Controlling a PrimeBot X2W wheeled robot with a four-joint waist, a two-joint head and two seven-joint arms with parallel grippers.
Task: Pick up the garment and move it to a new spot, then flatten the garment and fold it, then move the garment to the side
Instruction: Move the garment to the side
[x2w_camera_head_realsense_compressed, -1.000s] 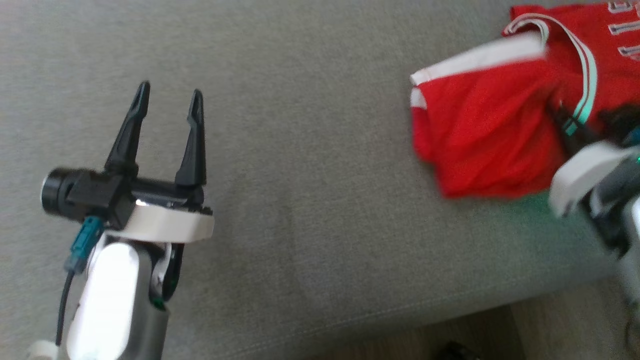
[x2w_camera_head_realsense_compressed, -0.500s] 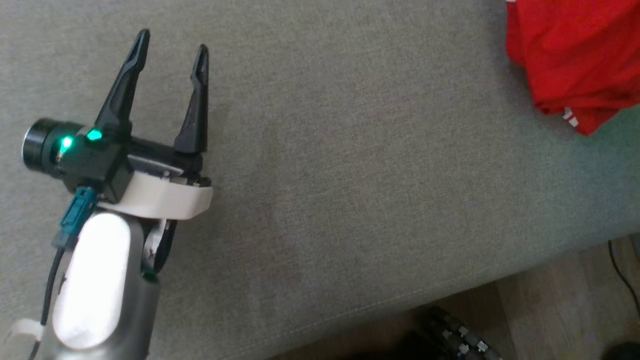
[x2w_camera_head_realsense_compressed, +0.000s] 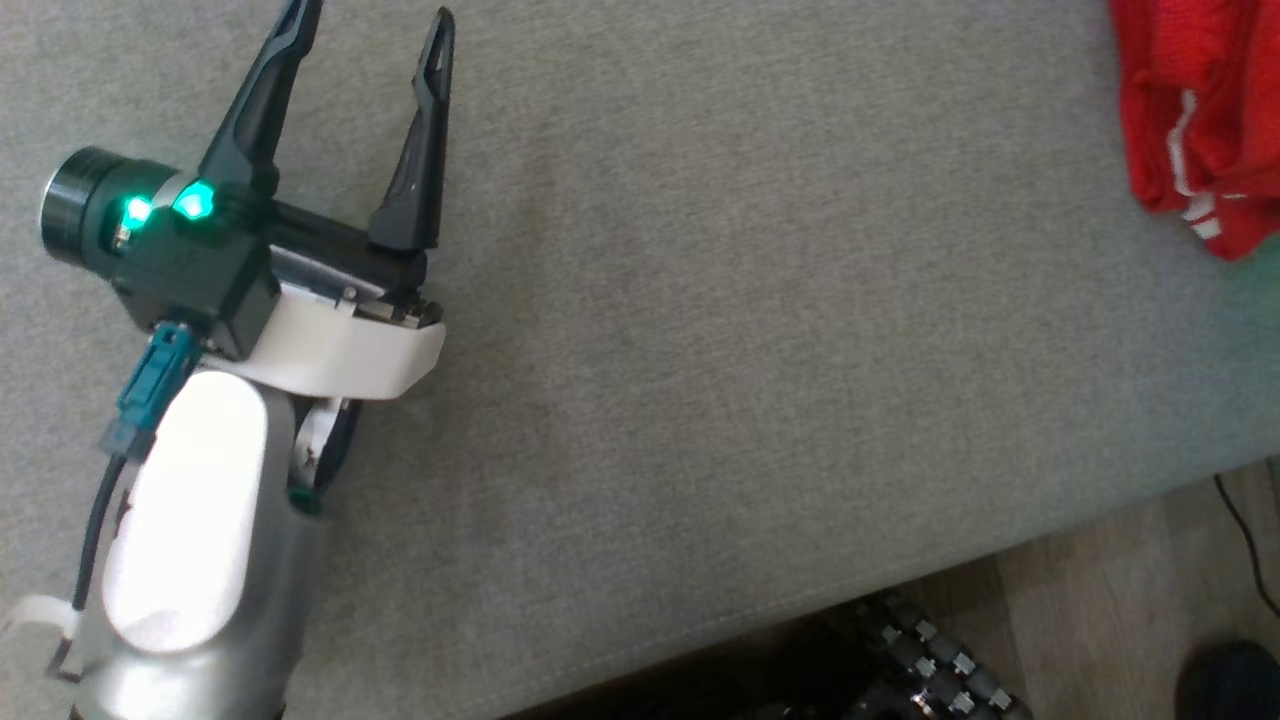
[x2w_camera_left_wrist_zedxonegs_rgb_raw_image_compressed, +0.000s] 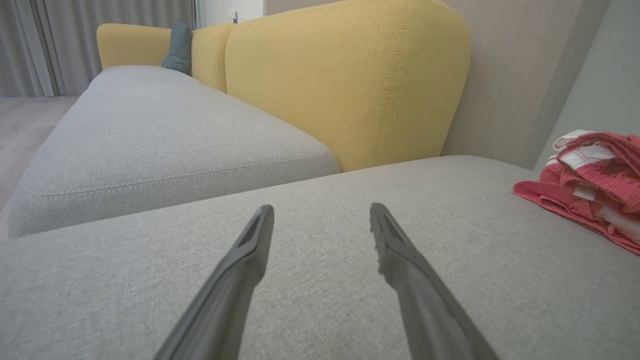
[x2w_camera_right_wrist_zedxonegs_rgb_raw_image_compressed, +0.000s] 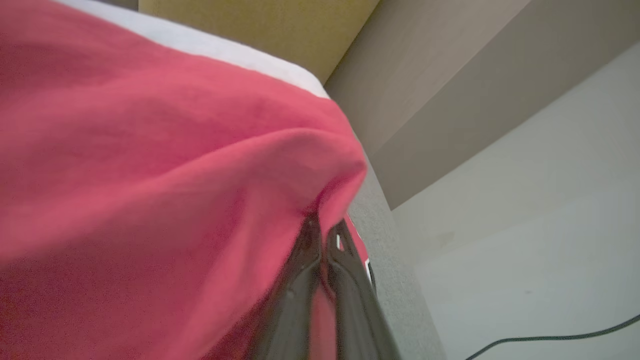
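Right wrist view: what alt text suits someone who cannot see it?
The right gripper, fingers shut, pinches a fold of the red garment draped across the frame. Behind are a yellow sofa back and a pale wall.

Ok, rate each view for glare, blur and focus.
Head view: sharp, but the pale forearm is blown out and green lights bloom on the left gripper. Left wrist view: its fingers are soft, the yellow backrest is crisp. Right wrist view: the red jersey is close and blurred.
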